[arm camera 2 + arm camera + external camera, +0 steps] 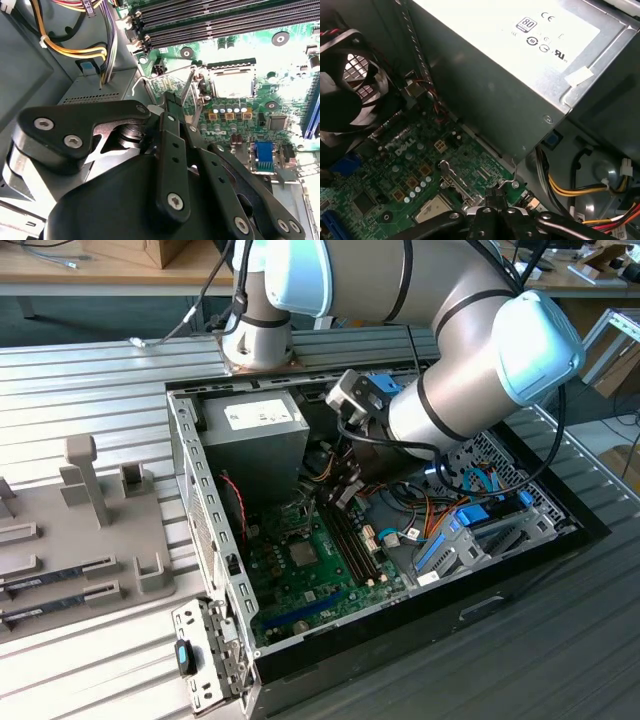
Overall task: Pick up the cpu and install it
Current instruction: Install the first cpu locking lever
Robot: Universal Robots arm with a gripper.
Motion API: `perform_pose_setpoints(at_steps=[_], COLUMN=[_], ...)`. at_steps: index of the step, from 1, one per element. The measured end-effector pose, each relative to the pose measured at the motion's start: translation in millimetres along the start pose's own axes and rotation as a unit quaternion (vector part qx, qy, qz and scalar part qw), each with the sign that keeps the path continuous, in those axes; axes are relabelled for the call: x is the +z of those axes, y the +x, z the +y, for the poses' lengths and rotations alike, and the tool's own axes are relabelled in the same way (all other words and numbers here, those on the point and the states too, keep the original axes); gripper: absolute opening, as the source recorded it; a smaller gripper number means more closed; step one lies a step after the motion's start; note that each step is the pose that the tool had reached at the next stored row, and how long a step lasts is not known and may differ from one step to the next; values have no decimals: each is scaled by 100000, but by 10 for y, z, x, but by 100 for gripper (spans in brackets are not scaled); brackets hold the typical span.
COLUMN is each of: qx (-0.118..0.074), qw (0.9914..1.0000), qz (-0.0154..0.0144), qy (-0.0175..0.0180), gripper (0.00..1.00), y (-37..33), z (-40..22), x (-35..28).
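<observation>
The cpu point(232, 83), a pale silvery square, lies flat in the motherboard socket; it also shows in the first wrist view point(433, 207) and as a small grey square on the green board point(303, 553). The socket's metal frame point(189, 90) stands tilted up beside it, with its wire lever point(513, 183) swung out. My gripper point(171, 102) hangs inside the computer case point(200, 530), fingers together, its tip just beside the raised frame and lever and a short way from the cpu. Nothing shows between the fingers. The gripper point(340, 497) reaches down between the power supply and the memory slots.
The grey power supply point(255, 440) stands close behind the gripper. Long memory slots point(215, 22), yellow and orange cables point(75, 50) and a black fan point(350, 75) crowd the board. Blue drive brackets point(450, 535) sit at the exterior view's right, a grey fixture plate point(60, 540) at its left.
</observation>
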State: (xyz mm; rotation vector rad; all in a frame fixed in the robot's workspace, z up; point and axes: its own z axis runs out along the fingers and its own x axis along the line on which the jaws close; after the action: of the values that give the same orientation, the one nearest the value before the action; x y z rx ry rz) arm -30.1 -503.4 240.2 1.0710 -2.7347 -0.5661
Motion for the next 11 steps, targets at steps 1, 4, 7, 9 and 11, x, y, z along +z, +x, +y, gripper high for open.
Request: perform_pose_setpoints(at_steps=[1,4,7,9,11], qx=[-5,-31,-49,-55,-65], qw=[100000,100000,100000,100000,100000], qz=[5,12,20,27,29], qy=[3,0,0,3,2], gripper=[11,11,11,11,11], y=[4,14,26,34,39], z=[-3,-10,-20,-28,-32], x=[-4,-14,-23,-27,-30])
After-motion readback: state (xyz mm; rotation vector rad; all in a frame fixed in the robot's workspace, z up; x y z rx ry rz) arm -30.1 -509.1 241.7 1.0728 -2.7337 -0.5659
